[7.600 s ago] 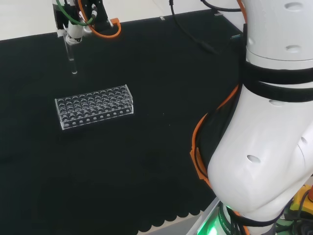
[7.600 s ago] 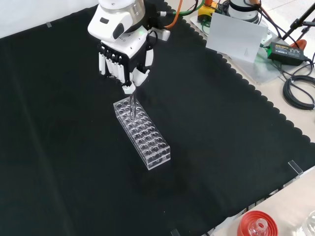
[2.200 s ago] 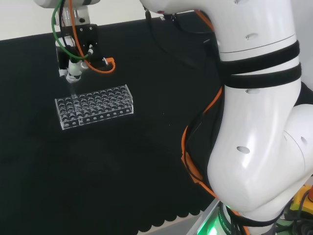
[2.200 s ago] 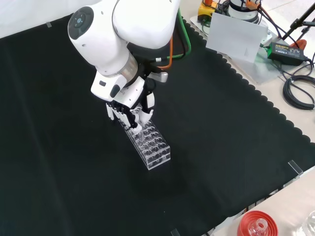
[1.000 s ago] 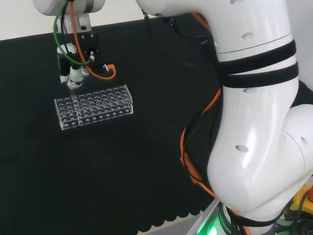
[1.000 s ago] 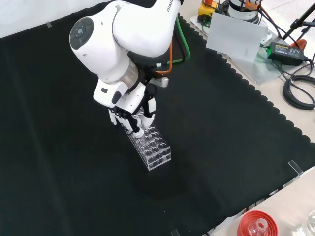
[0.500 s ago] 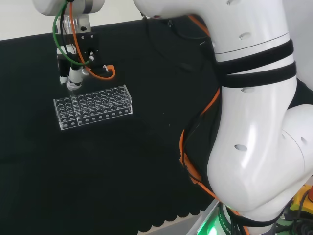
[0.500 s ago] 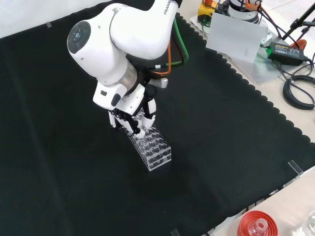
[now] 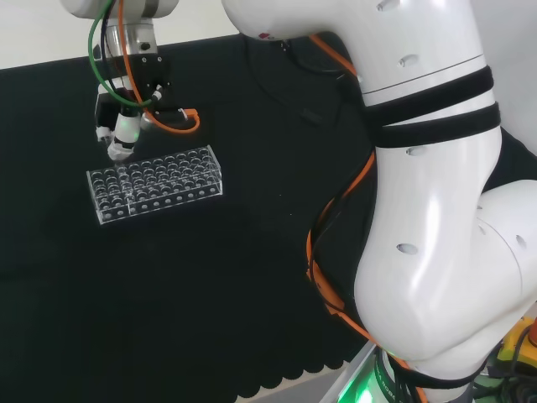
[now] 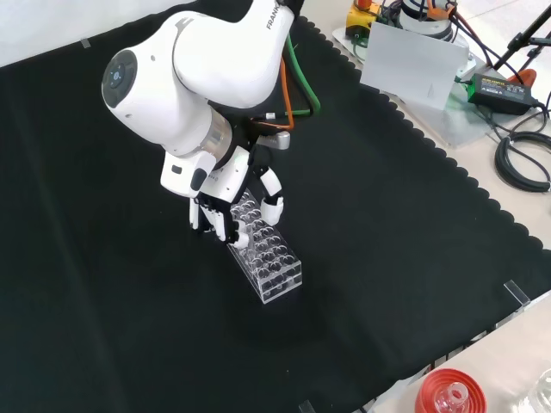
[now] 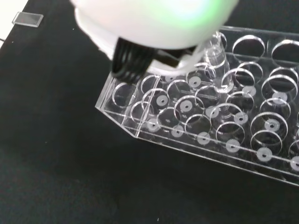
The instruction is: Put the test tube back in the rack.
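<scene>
The test tube (image 11: 218,70) now stands sunk into a hole near the end of the clear rack (image 11: 243,135), its glass body showing through the upper plate in the wrist view and its top close under the hand. A few seconds ago it hung well above the rack with its tip in the air; since then the arm has come down until the hand (image 10: 225,215) sits just over the rack's end (image 10: 267,258). In the last half second the rack (image 9: 155,185) has also slid a little to the left in the head view, which suggests the tube or the fingers are nudging it. In the front view one finger (image 10: 273,205) has spread away to the side while the others stay curled close together; whether they still pinch the tube I cannot tell. By my reading the insertion is nearly or wholly done, and letting go and lifting clear is what remains
</scene>
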Controlling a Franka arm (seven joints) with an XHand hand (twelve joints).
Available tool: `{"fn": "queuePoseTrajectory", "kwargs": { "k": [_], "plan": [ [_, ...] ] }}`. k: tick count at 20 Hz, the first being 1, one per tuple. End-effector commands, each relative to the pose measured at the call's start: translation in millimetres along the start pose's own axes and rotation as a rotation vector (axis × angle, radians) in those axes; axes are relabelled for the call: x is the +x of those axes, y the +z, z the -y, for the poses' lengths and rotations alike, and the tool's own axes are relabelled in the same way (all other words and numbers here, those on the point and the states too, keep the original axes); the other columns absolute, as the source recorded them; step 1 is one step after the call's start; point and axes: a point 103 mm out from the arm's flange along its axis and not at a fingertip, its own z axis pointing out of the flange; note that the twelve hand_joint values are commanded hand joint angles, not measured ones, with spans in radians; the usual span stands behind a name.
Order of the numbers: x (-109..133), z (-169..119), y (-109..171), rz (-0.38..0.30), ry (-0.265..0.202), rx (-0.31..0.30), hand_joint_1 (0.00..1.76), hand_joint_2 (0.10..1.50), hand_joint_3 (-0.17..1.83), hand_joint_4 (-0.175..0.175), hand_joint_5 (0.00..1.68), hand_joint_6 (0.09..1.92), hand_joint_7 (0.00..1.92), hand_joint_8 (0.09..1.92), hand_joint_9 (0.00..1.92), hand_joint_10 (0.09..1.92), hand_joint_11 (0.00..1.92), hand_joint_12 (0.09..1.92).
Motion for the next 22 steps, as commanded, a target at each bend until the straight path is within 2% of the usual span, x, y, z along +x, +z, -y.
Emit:
{"fn": "queuePoseTrajectory", "kwargs": {
  "k": [1,7,11,15,22],
  "plan": [
    [2.5,2.2,-4.0,-0.007,-0.011,-0.007,1.19,0.43,0.69,-0.058,0.73,0.85,0.94,0.85,1.05,0.89,0.47,1.48],
    [2.5,7.0,-14.0,0.0,-0.01,-0.033,1.18,0.44,0.68,-0.028,0.66,0.86,0.8,0.9,0.96,0.92,0.4,1.5],
    [2.5,13.3,-28.0,0.011,-0.012,-0.066,1.18,0.44,0.68,-0.019,0.64,0.86,0.75,0.9,0.93,0.93,0.37,1.51],
    [0.4,24.2,-51.7,0.03,-0.014,-0.113,1.17,0.44,0.68,-0.017,0.63,0.86,0.74,0.91,0.92,0.93,0.36,1.51],
    [-11.6,47.8,-97.2,0.052,0.012,-0.199,1.17,0.44,0.68,-0.016,0.62,0.86,0.74,0.91,0.92,0.92,0.35,1.51]
  ]
}}
